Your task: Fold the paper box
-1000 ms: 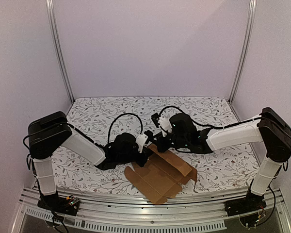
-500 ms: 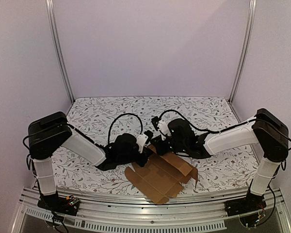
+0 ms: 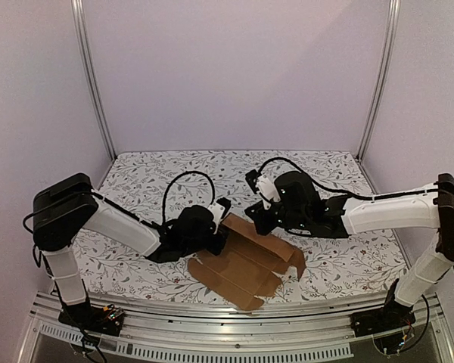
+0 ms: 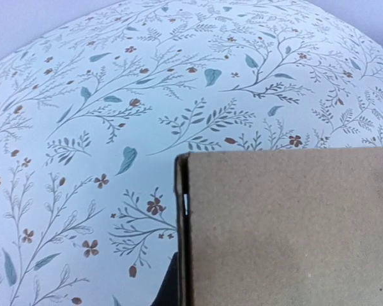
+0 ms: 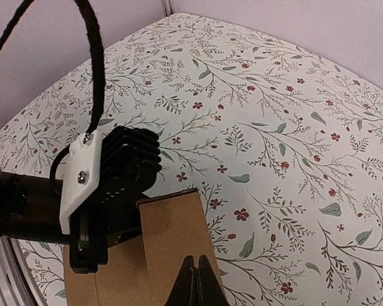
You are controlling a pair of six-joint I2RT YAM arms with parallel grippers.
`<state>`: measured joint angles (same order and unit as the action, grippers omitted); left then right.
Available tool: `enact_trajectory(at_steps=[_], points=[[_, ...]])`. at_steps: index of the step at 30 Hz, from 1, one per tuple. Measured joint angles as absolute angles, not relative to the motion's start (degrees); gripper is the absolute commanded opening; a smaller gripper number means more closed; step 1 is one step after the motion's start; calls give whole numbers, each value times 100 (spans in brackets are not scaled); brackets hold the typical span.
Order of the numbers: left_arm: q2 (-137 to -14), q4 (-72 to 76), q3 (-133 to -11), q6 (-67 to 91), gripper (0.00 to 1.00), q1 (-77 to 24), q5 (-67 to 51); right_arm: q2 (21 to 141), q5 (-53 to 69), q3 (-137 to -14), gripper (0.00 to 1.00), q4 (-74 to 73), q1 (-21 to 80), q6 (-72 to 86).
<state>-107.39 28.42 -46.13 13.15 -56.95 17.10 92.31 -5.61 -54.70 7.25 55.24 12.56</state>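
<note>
1. Tablecloth [image 3: 174,170]: white, printed with teal leaves and small red-brown flowers; spread across the centre.
2. Metal posts: one [image 3: 91,76] at 10 o'clock; another [image 3: 377,76] at 2 o'clock.
3. Back wall [image 3: 234,68]: pale lilac, 12 o'clock.
4. Slotted rail [image 3: 234,349]: 6 o'clock.

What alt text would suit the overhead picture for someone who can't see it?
A mostly unfolded brown paper box lies on a floral-patterned table. The left gripper and right gripper, both shut, are apart, the left at its far left corner and the right raised above its far edge, reaching in from either side.

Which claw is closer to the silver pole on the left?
Left. The left gripper is at the paper box, toward the silver pole; the right gripper sits farther right.
</note>
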Motion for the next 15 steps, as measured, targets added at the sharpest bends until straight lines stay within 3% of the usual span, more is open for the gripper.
enact_trajectory(at_steps=[15], points=[[-10261, 233, -5129, 3188, 0, -6053, 3747, 7891, -1262, -5118, 0, -615, 5524, 1179]])
